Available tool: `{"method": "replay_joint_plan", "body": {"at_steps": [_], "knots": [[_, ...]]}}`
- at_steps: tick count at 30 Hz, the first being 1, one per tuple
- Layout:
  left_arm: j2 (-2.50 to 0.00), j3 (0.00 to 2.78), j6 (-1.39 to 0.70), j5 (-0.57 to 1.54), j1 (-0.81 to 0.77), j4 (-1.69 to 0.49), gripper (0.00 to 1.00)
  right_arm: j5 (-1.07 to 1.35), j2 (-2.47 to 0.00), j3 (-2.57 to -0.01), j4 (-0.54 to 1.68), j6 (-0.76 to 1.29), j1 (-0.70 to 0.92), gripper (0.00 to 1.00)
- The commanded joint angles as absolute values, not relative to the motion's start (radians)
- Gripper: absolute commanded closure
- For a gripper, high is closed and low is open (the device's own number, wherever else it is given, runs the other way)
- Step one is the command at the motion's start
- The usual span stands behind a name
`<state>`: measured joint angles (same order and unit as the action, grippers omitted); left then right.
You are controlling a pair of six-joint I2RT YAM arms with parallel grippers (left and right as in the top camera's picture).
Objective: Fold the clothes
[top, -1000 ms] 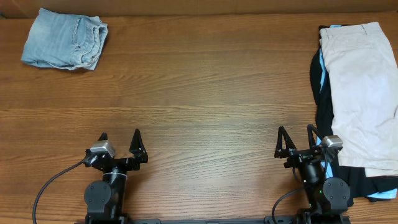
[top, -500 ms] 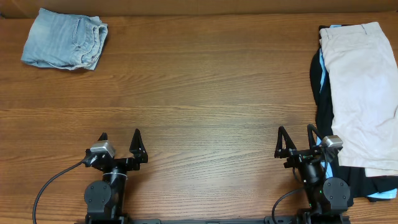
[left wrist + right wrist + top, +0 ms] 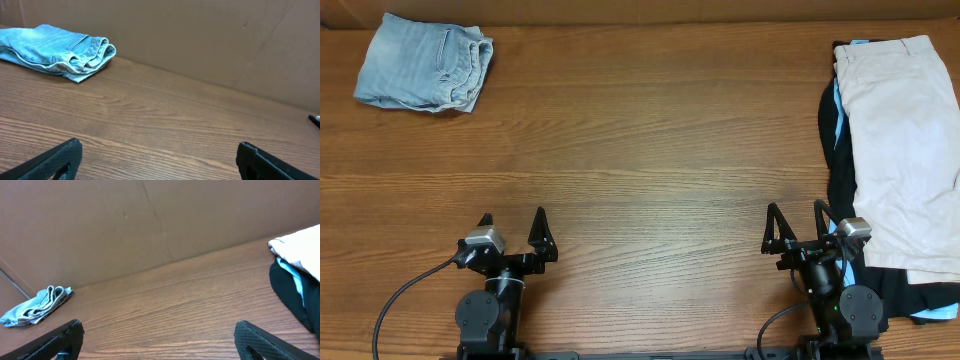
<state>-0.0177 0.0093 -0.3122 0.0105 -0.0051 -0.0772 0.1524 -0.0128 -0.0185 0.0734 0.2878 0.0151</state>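
Left jaws: at the near edge of the tabletop [image 3: 650, 150], left of its middle. We see them wide apart and holding nothing, with the black fingertips [image 3: 57, 159] at the bottom corners of the left wrist view.
Right jaws: at the near edge of the tabletop, towards its right side. They too are spread apart and hold nothing, and they sit just beside the near end of the pile of clothes.
Cream shorts [image 3: 905, 150]: spread flat along the right edge of the tabletop, running from near to far. They are the top layer of the pile.
Black garment [image 3: 838, 175]: under the cream shorts. We see it along their left side and at their near end, with light-blue panels showing at both ends.
Denim shorts [image 3: 425, 65]: folded into a compact bundle at the far left corner of the tabletop, well apart from the pile.
Cardboard wall [image 3: 200, 35]: stands along the far edge of the tabletop.
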Motion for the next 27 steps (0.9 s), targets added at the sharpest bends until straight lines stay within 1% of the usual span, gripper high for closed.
{"method": "replay_joint_plan", "body": {"at_steps": [1, 17, 23, 25, 27], "knots": [[-0.011, 0.006, -0.307, -0.003, -0.006, -0.078, 0.0, 0.15, -0.005, -0.008, 0.069, 0.292, 0.022, 0.0], [-0.011, 0.005, -0.307, -0.003, -0.006, -0.076, 0.0, 0.147, -0.005, -0.008, 0.055, 0.286, 0.021, 0.0], [-0.011, 0.005, -0.307, 0.004, -0.006, -0.076, 0.0, 0.183, -0.005, -0.008, -0.025, 0.289, 0.022, 0.0], [-0.011, 0.006, -0.307, 0.04, -0.006, -0.068, 0.0, 0.242, -0.005, -0.009, -0.064, 0.289, 0.022, 0.0], [-0.011, 0.015, -0.3, 0.134, -0.005, -0.043, 0.0, 0.295, -0.005, -0.025, -0.104, 0.289, 0.021, 0.0]]}}
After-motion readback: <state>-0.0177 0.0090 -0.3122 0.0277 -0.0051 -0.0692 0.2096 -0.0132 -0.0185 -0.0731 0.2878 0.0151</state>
